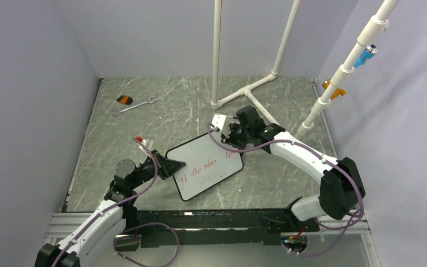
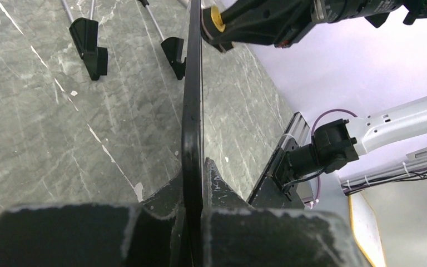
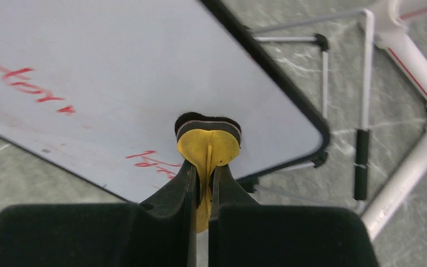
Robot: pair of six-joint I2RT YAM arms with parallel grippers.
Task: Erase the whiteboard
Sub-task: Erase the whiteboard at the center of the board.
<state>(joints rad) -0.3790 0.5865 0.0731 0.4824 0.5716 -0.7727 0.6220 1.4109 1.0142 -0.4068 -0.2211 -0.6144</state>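
The whiteboard (image 1: 205, 165), white with a thin black frame and red handwriting, stands tilted in the middle of the table. My left gripper (image 1: 173, 165) is shut on its left edge; the left wrist view shows the black frame (image 2: 192, 111) edge-on between the jaws. My right gripper (image 1: 231, 135) is shut on a yellow eraser with a black felt pad (image 3: 208, 143), pressed against the board's white face (image 3: 117, 72) near its upper right corner. Red writing (image 3: 150, 158) lies just left of the eraser. The board's wire stand feet (image 3: 360, 161) show behind it.
A white PVC pipe frame (image 1: 244, 92) stands just behind the board, with another pipe (image 1: 333, 83) at the right. A wrench (image 1: 135, 105) and a small orange-and-black object (image 1: 124, 100) lie at the back left. Grey walls enclose the table.
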